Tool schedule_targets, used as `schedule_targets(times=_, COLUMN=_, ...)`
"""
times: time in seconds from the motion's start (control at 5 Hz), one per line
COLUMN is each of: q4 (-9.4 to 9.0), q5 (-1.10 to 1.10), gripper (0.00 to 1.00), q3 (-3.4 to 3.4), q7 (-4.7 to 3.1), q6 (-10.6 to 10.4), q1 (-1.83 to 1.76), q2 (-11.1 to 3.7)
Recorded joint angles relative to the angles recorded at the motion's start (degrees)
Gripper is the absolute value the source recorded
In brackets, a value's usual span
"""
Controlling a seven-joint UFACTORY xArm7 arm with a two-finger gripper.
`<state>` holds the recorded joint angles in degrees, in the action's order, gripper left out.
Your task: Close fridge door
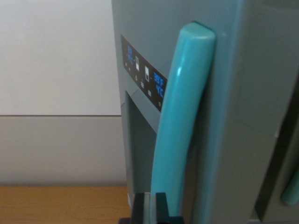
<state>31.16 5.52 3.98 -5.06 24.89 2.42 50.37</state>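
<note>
Tool (149,210) tips, barely visible at the bottom edge and apparently pressed together, sit just beside the teal handle (180,126) of the toy fridge door (233,116) on the tabletop (60,204); pushing the door shut likely comes next.

1. I see the fridge door (243,93) filling the centre and right of the frame, a grey-teal panel seen at a steep angle.
2. Its handle (180,126) is a thick, rounded turquoise bar, running upright with a slight curve from upper centre down to the bottom edge.
3. Left of the handle, a dark display strip (144,77) shows blue digits and small white icons.
4. Below that strip sits a recessed dispenser niche (139,144).
5. At the right edge I make out a dark gap (280,163) beside the door.
</note>
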Motion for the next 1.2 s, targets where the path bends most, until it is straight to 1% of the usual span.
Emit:
schedule_targets(times=0.2, q4=1.5, q5=0.0, gripper=1.0, q3=0.07, q7=0.0, q6=0.0, q1=0.0, q2=-2.73)
schedule_targets(times=0.4, q4=1.5, q5=0.0, gripper=1.0, q3=0.07, q7=0.0, q6=0.0, q1=0.0, q2=-2.73)
schedule_targets(times=0.6, q4=3.26, q5=0.0, gripper=1.0, q3=0.07, q7=0.0, q6=-0.1, q1=0.0, q2=-5.82)
schedule_targets(times=0.8, q4=3.26, q5=0.0, gripper=1.0, q3=0.07, q7=0.0, q6=-0.1, q1=0.0, q2=-5.82)
schedule_targets(times=1.0, q4=5.75, q5=0.0, gripper=1.0, q3=0.03, q7=0.0, q6=-1.2, q1=0.0, q2=-9.61)
schedule_targets(times=1.2, q4=5.75, q5=0.0, gripper=1.0, q3=0.03, q7=0.0, q6=-1.2, q1=0.0, q2=-9.61)
